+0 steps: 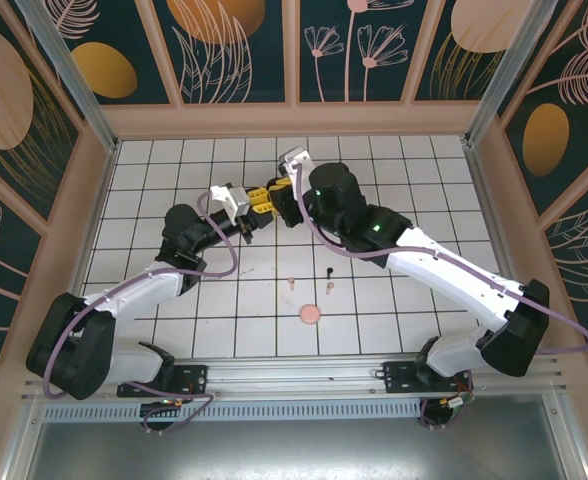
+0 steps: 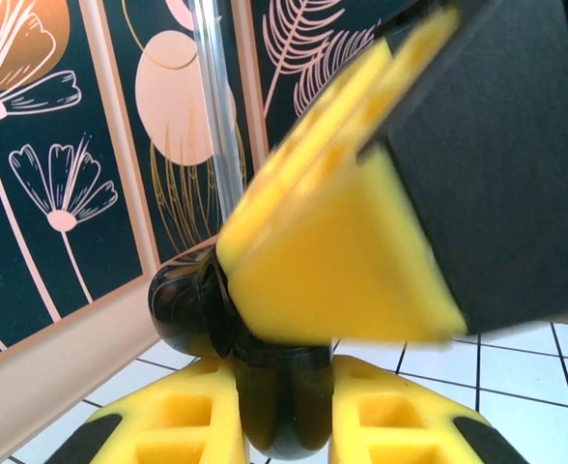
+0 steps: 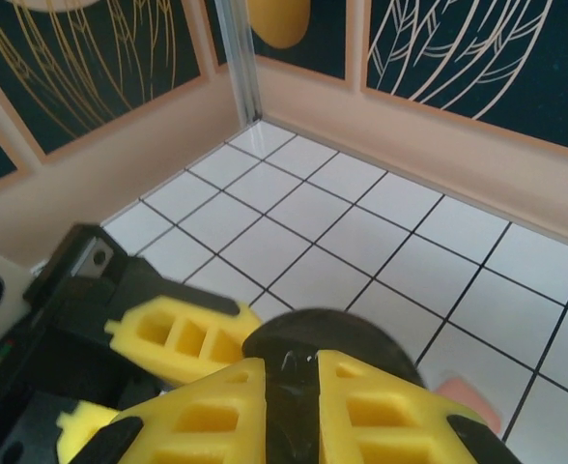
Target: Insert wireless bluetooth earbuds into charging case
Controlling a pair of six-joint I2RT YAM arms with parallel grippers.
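Observation:
A glossy black charging case (image 2: 286, 382) hangs above the tiles, held from both sides. My left gripper (image 2: 284, 416) is shut on its rounded body. My right gripper (image 3: 318, 396) is shut on the case's dark upper part (image 3: 327, 333), and one of its yellow fingers (image 2: 342, 261) crosses close over the case in the left wrist view. In the top view the two grippers, left (image 1: 253, 212) and right (image 1: 274, 189), meet tip to tip at the back middle. Three tiny earbuds lie loose on the tiles nearer the bases: a pale pink one (image 1: 291, 282), a black one (image 1: 330, 272) and another pinkish one (image 1: 329, 291).
A round pink disc-shaped object (image 1: 310, 315) lies on the tiles in front of the earbuds. A pink-peach shape (image 3: 469, 398) shows beside the right finger. Patterned walls with a peach skirting (image 1: 294, 122) close in the tiled floor (image 1: 414, 190).

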